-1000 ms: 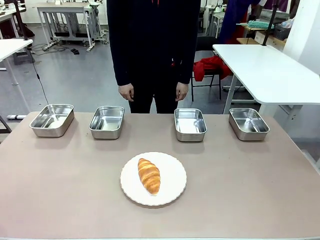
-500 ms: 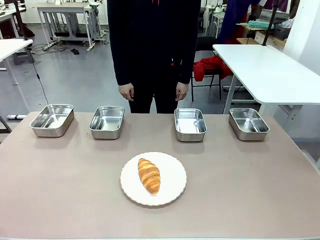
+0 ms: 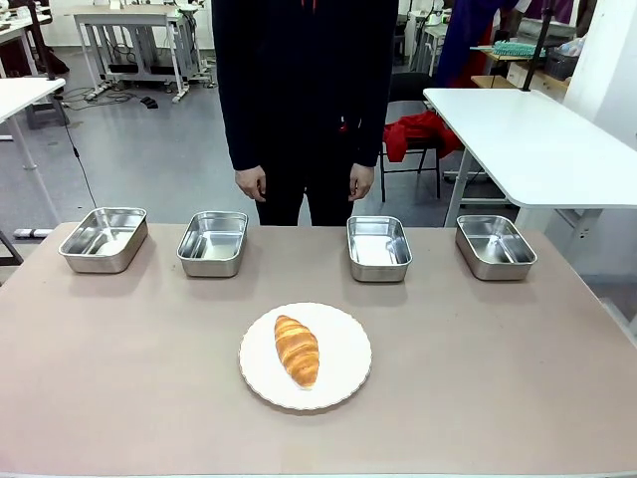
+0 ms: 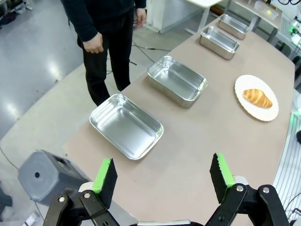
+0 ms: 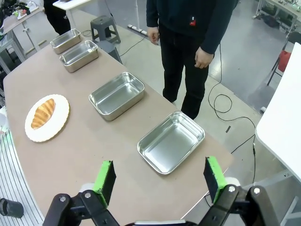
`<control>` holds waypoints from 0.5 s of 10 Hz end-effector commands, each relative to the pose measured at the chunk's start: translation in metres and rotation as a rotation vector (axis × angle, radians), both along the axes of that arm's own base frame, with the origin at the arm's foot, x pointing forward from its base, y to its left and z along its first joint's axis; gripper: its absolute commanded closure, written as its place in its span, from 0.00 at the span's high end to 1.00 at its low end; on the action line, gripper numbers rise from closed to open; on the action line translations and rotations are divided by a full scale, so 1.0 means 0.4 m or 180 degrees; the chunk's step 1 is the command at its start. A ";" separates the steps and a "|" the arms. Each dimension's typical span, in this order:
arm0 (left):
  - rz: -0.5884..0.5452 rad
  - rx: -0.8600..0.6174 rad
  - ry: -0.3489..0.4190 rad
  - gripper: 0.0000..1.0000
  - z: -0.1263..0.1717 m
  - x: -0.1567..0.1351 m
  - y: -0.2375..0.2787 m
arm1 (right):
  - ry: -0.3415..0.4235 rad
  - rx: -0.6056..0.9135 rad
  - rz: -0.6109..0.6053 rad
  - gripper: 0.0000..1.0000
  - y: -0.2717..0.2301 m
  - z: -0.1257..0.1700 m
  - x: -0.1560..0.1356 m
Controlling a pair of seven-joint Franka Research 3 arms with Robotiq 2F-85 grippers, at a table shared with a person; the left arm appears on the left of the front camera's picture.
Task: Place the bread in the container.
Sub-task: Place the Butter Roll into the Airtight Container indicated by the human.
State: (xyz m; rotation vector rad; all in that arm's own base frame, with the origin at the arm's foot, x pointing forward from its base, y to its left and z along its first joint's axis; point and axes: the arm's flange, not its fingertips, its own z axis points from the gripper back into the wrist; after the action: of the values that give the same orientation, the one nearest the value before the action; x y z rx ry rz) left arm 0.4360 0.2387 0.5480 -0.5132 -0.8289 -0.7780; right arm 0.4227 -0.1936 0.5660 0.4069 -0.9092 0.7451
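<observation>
The bread [image 3: 297, 351] is a golden-brown croissant lying on a round white plate [image 3: 343, 373] at the table's near middle; it also shows as the bread [image 4: 257, 98] and the bread [image 5: 43, 113] in the wrist views. Several shiny steel containers stand in a row along the far edge, among them one container [image 3: 212, 242] and another [image 3: 378, 247]. My left gripper [image 4: 163, 176] hangs open and empty high above the table's left end. My right gripper [image 5: 160, 177] is open and empty above the right end.
A person stands at the far side, both hands [image 3: 252, 183] hanging by their sides, off the table. A grey stool [image 4: 44, 175] stands on the floor by the left end. A white table [image 3: 528, 139] sits at the back right.
</observation>
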 end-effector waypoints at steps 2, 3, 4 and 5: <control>-0.0011 0.0002 -0.0008 1.00 -0.001 -0.002 0.002 | -0.0007 0.0002 -0.0001 0.98 0.000 0.002 -0.001; -0.0011 0.0002 -0.0008 1.00 -0.001 -0.002 0.002 | -0.0007 0.0002 -0.0001 0.98 0.000 0.002 -0.001; -0.0011 0.0002 -0.0008 1.00 -0.001 -0.002 0.002 | -0.0007 0.0002 -0.0001 0.98 0.000 0.002 -0.001; -0.0011 0.0002 -0.0008 1.00 -0.001 -0.002 0.002 | -0.0007 0.0002 -0.0001 0.98 0.000 0.002 -0.001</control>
State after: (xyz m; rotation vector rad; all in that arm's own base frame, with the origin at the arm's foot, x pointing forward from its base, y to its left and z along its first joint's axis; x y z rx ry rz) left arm 0.4365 0.2389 0.5470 -0.5144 -0.8273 -0.7772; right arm 0.4227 -0.1936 0.5660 0.4070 -0.9092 0.7451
